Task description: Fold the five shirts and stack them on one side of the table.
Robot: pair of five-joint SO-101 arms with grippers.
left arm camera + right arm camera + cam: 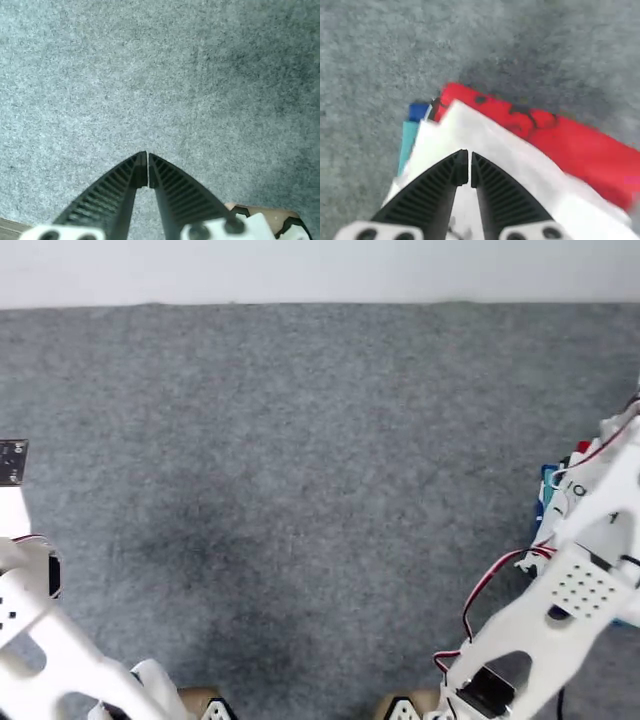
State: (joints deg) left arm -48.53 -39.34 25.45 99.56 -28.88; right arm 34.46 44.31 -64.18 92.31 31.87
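Jaws left: clenched, empty, above grey mat (150, 75) | jaws right: clenched over white shirt (510, 150)

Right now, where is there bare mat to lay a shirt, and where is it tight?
The mat is bare from the wall to the near edge, between the left arm and the right arm. The left hand hangs shut over it. It is crowded at the right edge, where the shirt stack lies under the right hand.
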